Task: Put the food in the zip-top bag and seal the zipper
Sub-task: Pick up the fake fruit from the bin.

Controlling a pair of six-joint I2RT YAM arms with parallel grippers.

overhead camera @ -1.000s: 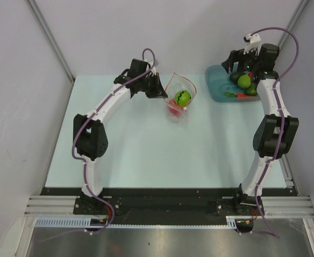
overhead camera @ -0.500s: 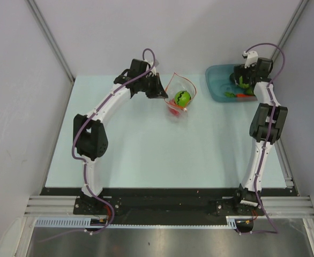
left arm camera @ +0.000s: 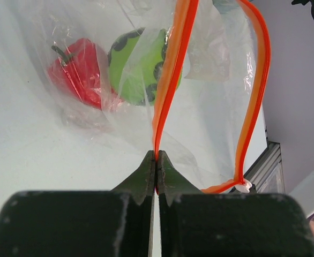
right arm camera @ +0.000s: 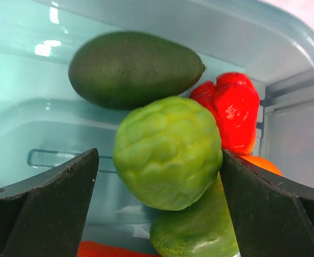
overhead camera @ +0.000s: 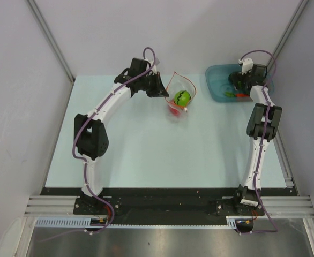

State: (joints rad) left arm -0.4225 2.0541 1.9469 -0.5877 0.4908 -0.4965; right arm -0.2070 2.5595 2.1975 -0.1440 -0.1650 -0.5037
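Observation:
The clear zip-top bag (overhead camera: 179,97) lies at the back middle of the table, its mouth held open. My left gripper (left arm camera: 156,158) is shut on one side of the red-orange zipper (left arm camera: 170,80); the other side (left arm camera: 256,80) arcs free. Inside the bag sit a striped green ball (left arm camera: 138,69) and a red piece (left arm camera: 76,69). My right gripper (right arm camera: 159,155) is open down in the teal tray (overhead camera: 216,83), with a finger on either side of a bumpy green ball (right arm camera: 167,152). Around that ball lie a dark green one (right arm camera: 135,69), a red piece (right arm camera: 232,112), a smooth green piece (right arm camera: 200,230) and an orange-yellow one (right arm camera: 261,163).
The tray's far wall (right arm camera: 200,27) rises close behind the food. An orange-red strip (right arm camera: 114,250) shows at the bottom of the right wrist view. The right arm (overhead camera: 261,123) stands nearly straight along the table's right edge. Grey walls close the table in at the back and sides.
The right arm has swung left and lowered its gripper into the tray, over the food. The left gripper and the bag have not moved.

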